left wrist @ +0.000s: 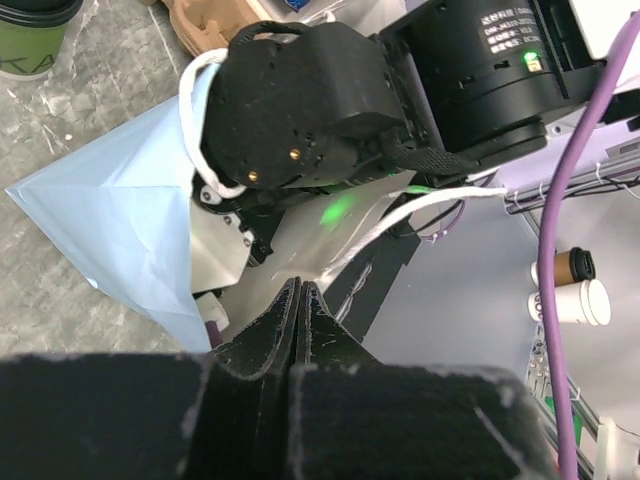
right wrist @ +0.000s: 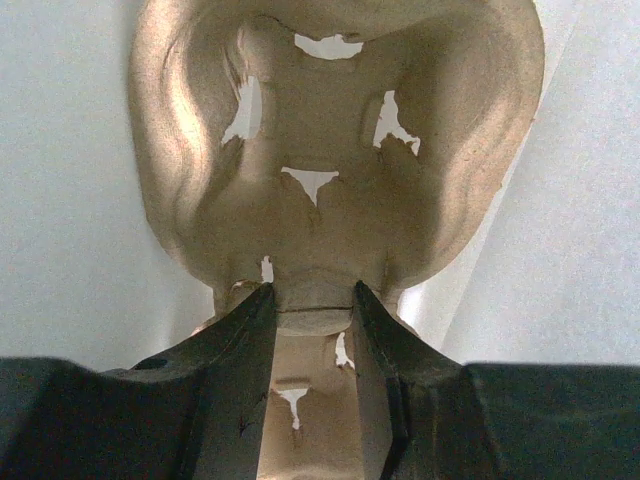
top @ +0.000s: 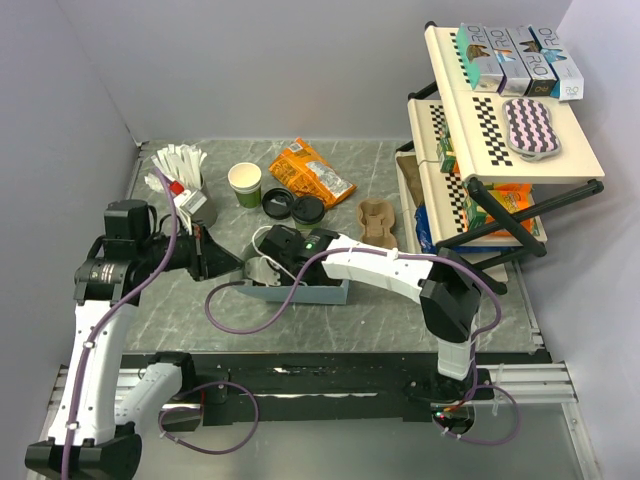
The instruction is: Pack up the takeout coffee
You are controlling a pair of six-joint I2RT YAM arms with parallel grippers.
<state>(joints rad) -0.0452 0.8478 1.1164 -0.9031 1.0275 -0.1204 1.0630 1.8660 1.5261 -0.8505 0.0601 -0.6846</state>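
Grey, marbled tabletop (top: 170,310) under plain white walls. Toward the back of it the takeout coffee (top: 308,211) stands upright with its black lid on, not yet packed. Touching or just beside it on the left lies a loose black lid (top: 277,203), and a little further left stands a lidless cup (top: 244,184).

Nearer the arms is a pale blue paper bag (top: 325,293). The right gripper (right wrist: 311,295) is reached down inside it, fingers closed partway onto a ridge of a moulded pulp carrier (right wrist: 330,130) (a second carrier (top: 378,222) sits on the table right of the coffee). The left gripper (left wrist: 299,290) has its fingers pressed together at the bag's edge. It appears to be pinching the rim, though I can't make out the paper between them.

My read is that the carrier is being seated in the bag. Next, the right arm would need to let go and back out without dragging the bag. Then it should take the coffee below its lid, keep it upright and lower it into a carrier well while the left arm steadies the opening.
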